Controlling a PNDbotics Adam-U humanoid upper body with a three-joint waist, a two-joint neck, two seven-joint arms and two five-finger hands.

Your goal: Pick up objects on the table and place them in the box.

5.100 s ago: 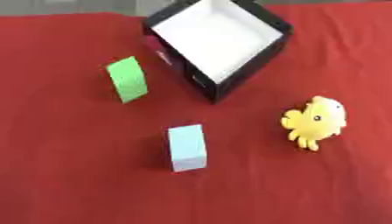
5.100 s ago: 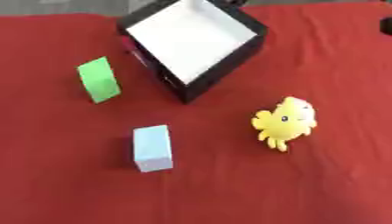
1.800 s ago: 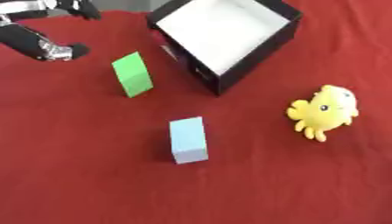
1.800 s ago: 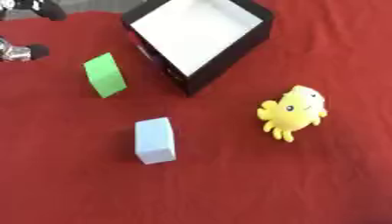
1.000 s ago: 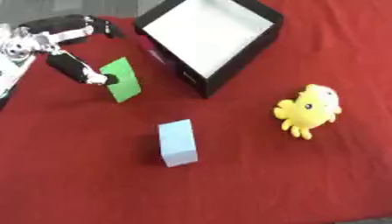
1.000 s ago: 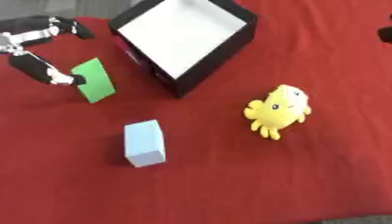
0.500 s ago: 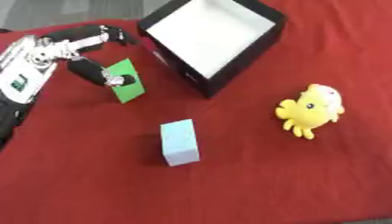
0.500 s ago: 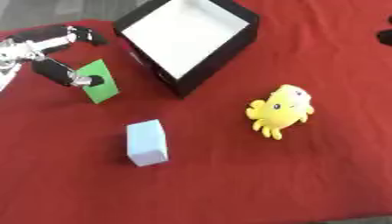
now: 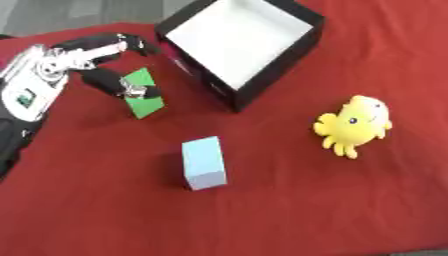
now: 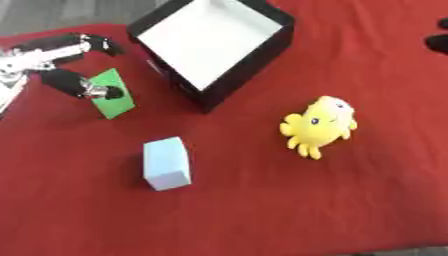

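We see the left hand (image 9: 74,62) reaching in from about 10 o'clock, its thumb and fingers spread near the green block (image 9: 143,99). The thumb tip is over the block's top face while the fingers arch high toward the box, not yet closed on it. The block stands tilted on the red tabletop (image 9: 289,200), just left of the black box (image 9: 262,75), which is open with a white inside. We count one green block, one light blue block (image 9: 203,162) near the centre, and one yellow octopus toy (image 9: 354,125) at 3 o'clock. A dark shape (image 10: 437,37) at the right eye view's 2 o'clock edge may be our right hand; we cannot tell its state.
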